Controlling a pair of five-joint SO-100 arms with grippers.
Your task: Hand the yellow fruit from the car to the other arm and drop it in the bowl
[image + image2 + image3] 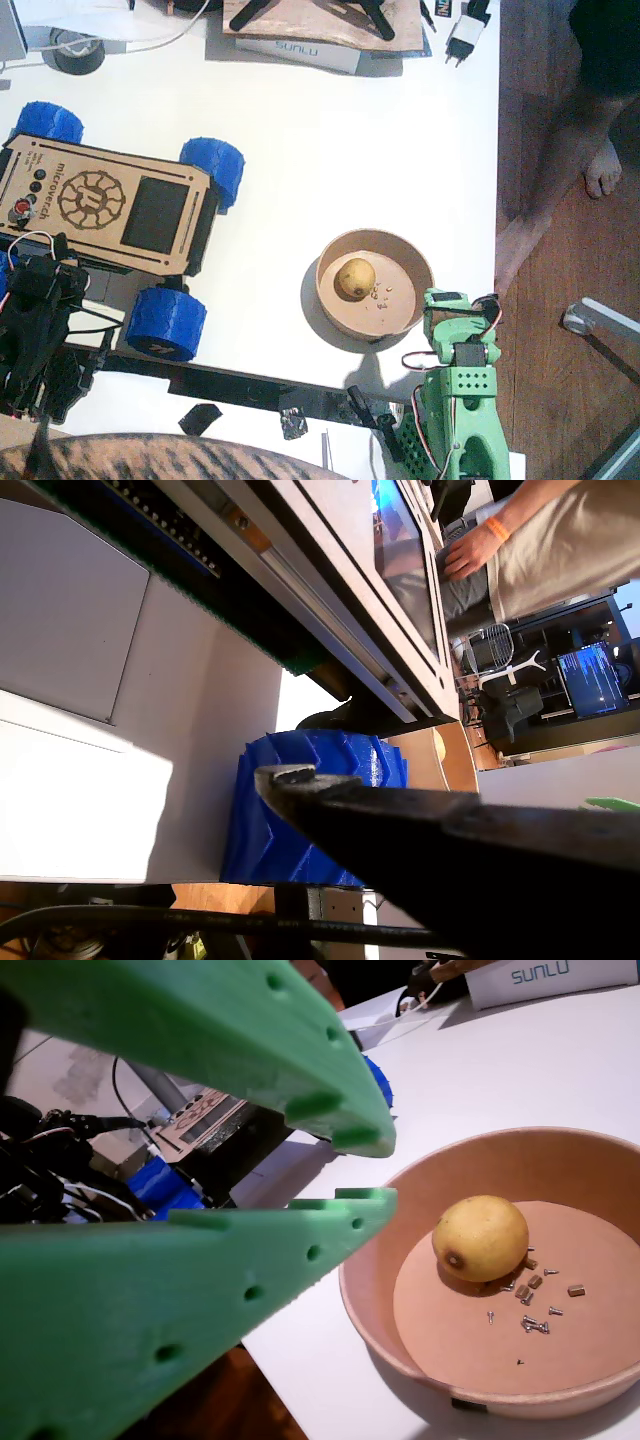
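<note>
The yellow fruit (354,278) lies inside the tan bowl (415,265), left of its centre, among a few small screws; a wrist view shows the fruit (480,1238) and the bowl (370,1300) up close. The green right gripper (440,305) hovers at the bowl's near-right rim. In that wrist view its jaws (385,1172) stand a narrow gap apart with nothing between them. The plywood car (100,205) with blue wheels sits at the left. The black left gripper (55,265) rests folded by the car's near edge. One black finger (290,777) shows before a blue wheel (300,810); its other finger is hidden.
A white SUNLU box (300,50), a tape roll (75,50) and a plug (465,35) line the far edge. The table's right edge runs near the bowl. A person's bare foot (600,165) stands on the wood floor beyond that edge.
</note>
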